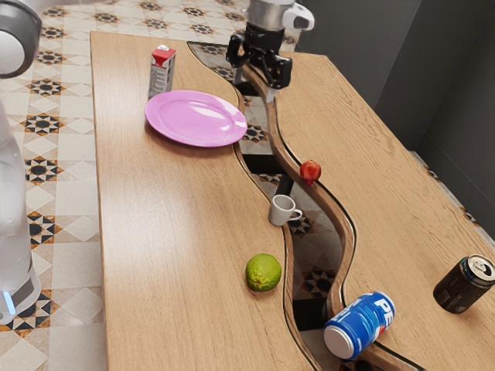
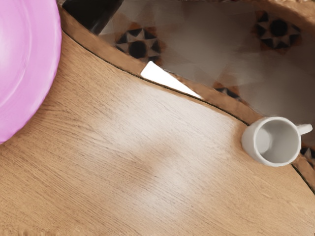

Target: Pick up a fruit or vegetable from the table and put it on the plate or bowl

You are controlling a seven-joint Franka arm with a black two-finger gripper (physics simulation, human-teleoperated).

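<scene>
Though wavy-edged, wooden table [image 1: 170, 255] over patterned tiles [image 1: 62, 154].

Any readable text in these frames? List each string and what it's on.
"PE" on the blue can lying on its side; remaining letters curve out of sight.
Print on the red-topped carton: too small to read.
Print on the dark can: too blurred to read.
No text on the pink plate or white cup.
</scene>
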